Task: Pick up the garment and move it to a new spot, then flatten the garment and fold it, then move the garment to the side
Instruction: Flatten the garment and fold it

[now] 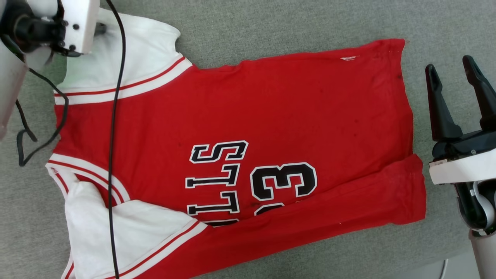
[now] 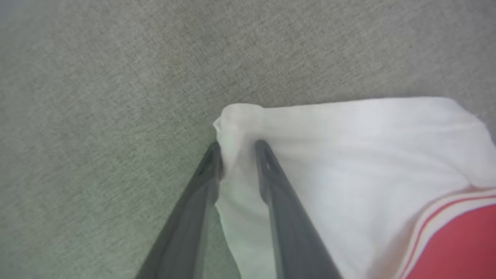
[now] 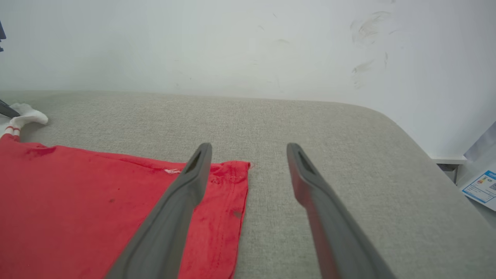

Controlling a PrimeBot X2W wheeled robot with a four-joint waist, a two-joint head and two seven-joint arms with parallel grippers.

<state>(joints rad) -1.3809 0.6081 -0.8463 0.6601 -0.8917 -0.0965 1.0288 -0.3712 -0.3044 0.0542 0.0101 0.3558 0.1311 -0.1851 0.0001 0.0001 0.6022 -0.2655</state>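
Note:
The garment, a red jersey with white sleeves and black lettering, lies spread face up on the grey surface, its lower side folded over the number. My left gripper sits at the corner of the far white sleeve, its fingers pressed on a puckered ridge of the cloth. In the head view its pale wrist covers that sleeve's tip. My right gripper stands open just off the hem, apart from it, with nothing between its fingers. The right wrist view shows that gripper above the hem corner of the garment.
A black cable hangs from the left arm across the garment's shoulder end. The grey padded surface ends at a rounded edge on the right, with a white wall behind. A printed label lies beyond that edge.

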